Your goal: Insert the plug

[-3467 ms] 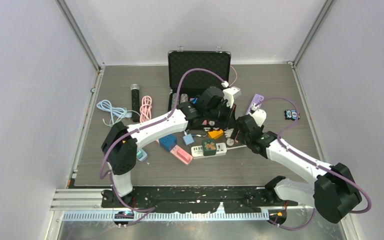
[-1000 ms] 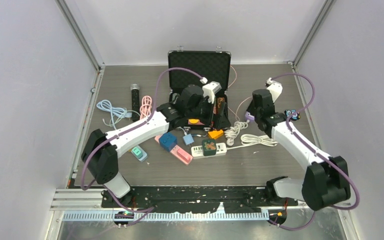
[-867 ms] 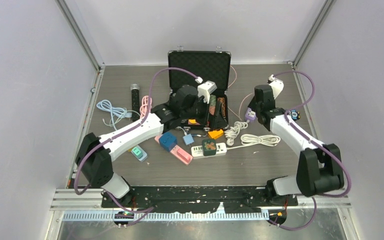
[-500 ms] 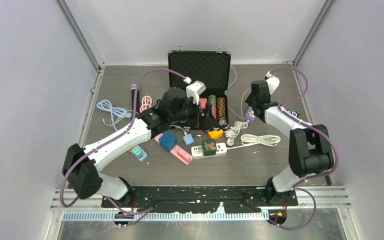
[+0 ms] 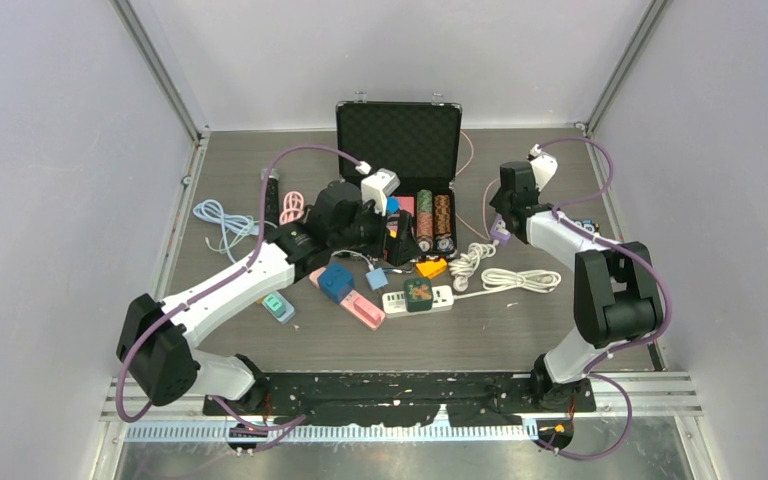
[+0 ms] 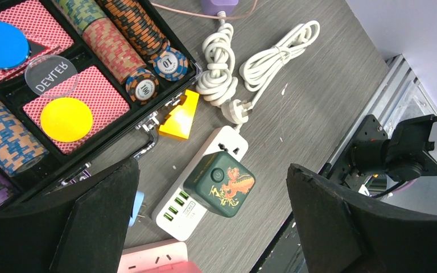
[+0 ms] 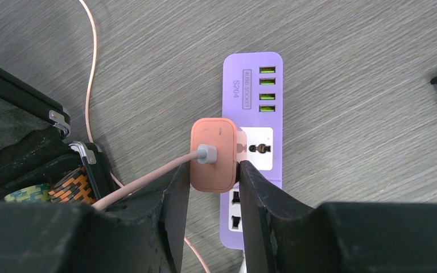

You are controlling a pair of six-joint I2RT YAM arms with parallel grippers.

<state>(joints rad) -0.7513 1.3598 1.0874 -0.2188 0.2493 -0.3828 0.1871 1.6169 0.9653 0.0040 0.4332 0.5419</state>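
Note:
A pink plug [image 7: 213, 153] with a pink cable [image 7: 88, 68] sits between the fingers of my right gripper [image 7: 213, 169], which is shut on it. The plug hovers over the left edge of a purple power strip [image 7: 253, 79], beside its upper socket [image 7: 260, 149]; the prongs are hidden. From above, the right gripper [image 5: 505, 214] is at the strip [image 5: 501, 233], right of the open case. My left gripper [image 6: 211, 166] is open and empty, high above a white power strip [image 6: 173, 210] carrying a green cube charger [image 6: 219, 183].
An open black case [image 5: 398, 130] of poker chips [image 6: 119, 40] stands at the back centre. A coiled white cord [image 6: 250, 62] and a yellow piece [image 6: 179, 116] lie by the white strip. A blue cube [image 5: 336, 283], pink strip [image 5: 360, 308] and cables [image 5: 222, 222] lie to the left.
My left arm has drawn back to the left, uncovering the chips in the case. The right arm's elbow has folded toward the right while its wrist stayed by the purple strip, now holding the plug.

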